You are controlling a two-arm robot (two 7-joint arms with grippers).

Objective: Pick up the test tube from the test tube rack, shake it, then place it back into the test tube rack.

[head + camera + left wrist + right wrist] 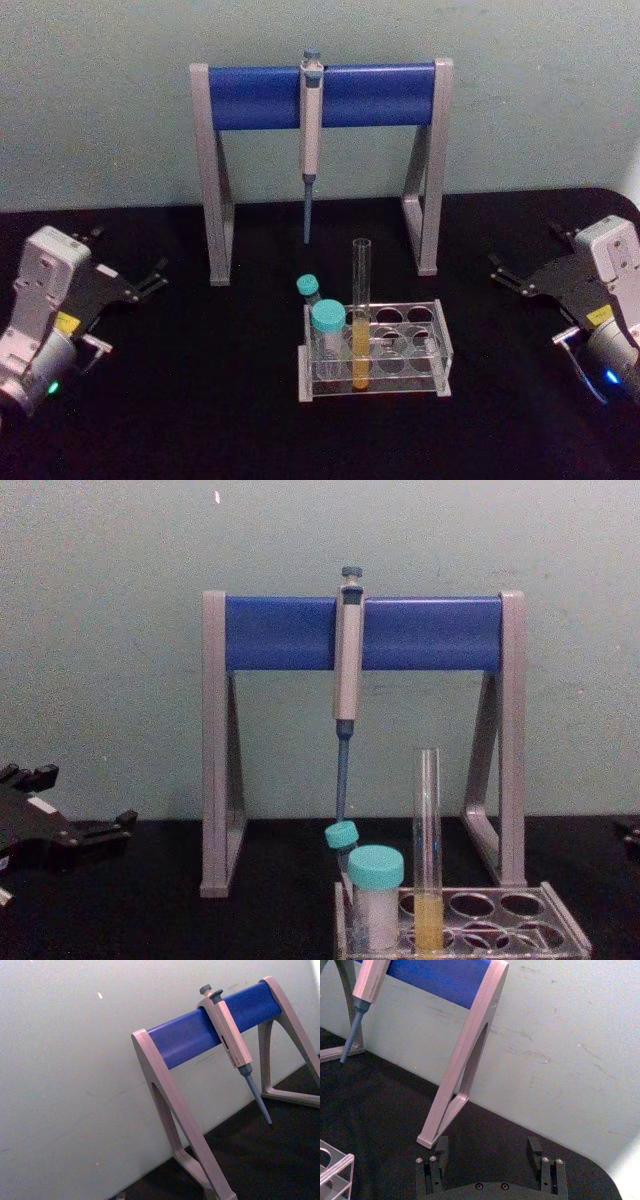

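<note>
The test tube stands upright in the test tube rack, in a front hole just right of two teal-capped tubes, near the middle of the black table. From the head view the rows of holes to its right read as open; the chest view gives the side instead, with yellow liquid low in the tube and its open rim rising well above the caps. Behind the rack, a pipette hangs from the blue-barred stand, its tip near the tube's top but apart from it. The left gripper rests at the table's left edge, fingers spread. The right gripper sits at the right edge; its wrist view shows the fingers wide apart, holding nothing, with bare table between them and a rack corner. Both sides of the rack lie open.
</note>
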